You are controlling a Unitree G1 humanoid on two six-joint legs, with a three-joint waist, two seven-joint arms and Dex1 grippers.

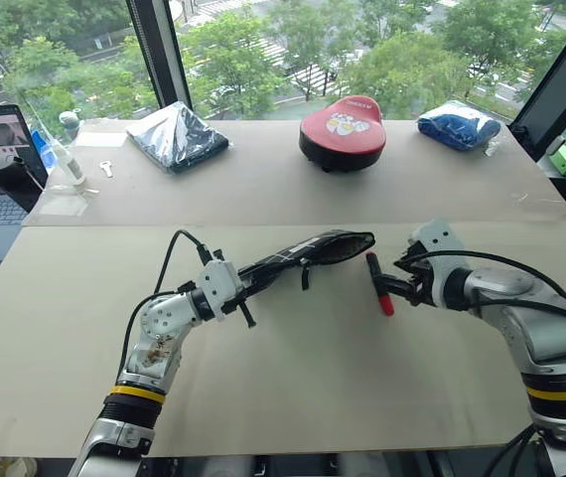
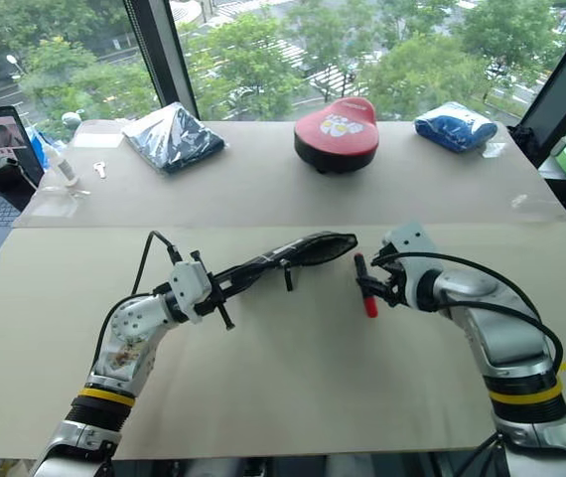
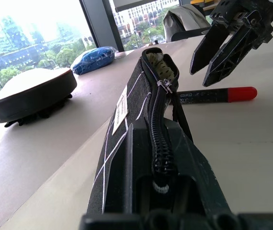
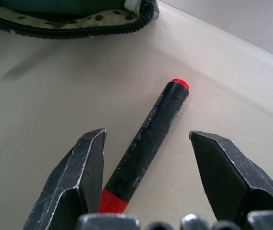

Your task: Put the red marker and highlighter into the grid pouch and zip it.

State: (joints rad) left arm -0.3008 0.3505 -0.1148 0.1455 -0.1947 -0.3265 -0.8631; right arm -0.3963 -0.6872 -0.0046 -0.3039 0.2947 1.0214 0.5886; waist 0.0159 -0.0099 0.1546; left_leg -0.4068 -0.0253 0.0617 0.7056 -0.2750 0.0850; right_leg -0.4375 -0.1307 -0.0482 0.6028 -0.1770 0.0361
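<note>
- My left gripper [image 1: 246, 288] is in plain view, its black fingers pressed tight on one end of the grid pouch [image 1: 308, 252], holding that flat black fabric case edge-up off the table [image 1: 293, 388].
- From the left wrist, the pouch shows white grid lines, a small white label on its side, a coarse black zipper and a thin pull strap hanging down; the far mouth gapes, showing pale spotted lining.
- At about three o'clock from the pouch's open end lies the red marker [image 4: 148, 143], a slim round black barrel with printed lettering and a bright red end, flat on the smooth beige tabletop.
- My right gripper [image 4: 148, 158] hovers over it with its two wedge-shaped black fingers spread wide, one on each side of the barrel, gripping nothing.
- Inside the mouth I glimpse something dark green, possibly the highlighter; I cannot tell.
- Toward twelve o'clock sit a rounded red case [image 1: 343, 129], a shiny plastic-wrapped dark bundle [image 1: 177, 135] and a blue wrapped bundle [image 1: 459, 124].
</note>
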